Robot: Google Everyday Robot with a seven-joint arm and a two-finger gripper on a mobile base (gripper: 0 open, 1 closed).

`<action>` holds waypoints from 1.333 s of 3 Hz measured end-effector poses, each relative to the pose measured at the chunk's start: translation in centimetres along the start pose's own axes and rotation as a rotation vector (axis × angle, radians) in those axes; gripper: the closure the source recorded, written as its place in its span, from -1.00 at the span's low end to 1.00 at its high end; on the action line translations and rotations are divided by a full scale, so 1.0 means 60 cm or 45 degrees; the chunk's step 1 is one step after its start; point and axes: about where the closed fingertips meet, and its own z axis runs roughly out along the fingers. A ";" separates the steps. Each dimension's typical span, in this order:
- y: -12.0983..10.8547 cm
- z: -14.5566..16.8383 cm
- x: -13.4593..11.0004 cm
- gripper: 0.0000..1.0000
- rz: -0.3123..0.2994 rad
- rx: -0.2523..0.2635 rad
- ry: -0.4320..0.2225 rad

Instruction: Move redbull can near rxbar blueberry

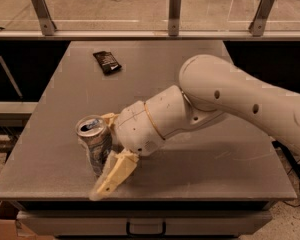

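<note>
The redbull can (93, 140), a slim silver and blue can with an open shiny top, stands upright near the table's front left. My gripper (103, 155) is open around it. One pale finger (115, 174) lies in front of the can on its right, pointing at the front edge. The other finger (109, 118) is just behind the can's rim. The can sits between them on the table. The rxbar blueberry is the black wrapper at the back left; the arm hides much of the table's middle and right.
The black rxbar blueberry wrapper with small pale print (107, 62) lies at the back left of the grey table (55, 104). My big white arm (225, 99) reaches in from the right. A railing with metal posts (174, 11) runs behind the table.
</note>
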 end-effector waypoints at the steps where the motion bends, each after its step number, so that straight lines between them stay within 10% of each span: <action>1: -0.011 0.004 0.007 -0.16 0.026 0.048 -0.026; 3: -0.047 -0.086 -0.011 0.74 -0.019 0.217 0.027; 4: -0.083 -0.202 -0.046 1.00 -0.061 0.402 0.087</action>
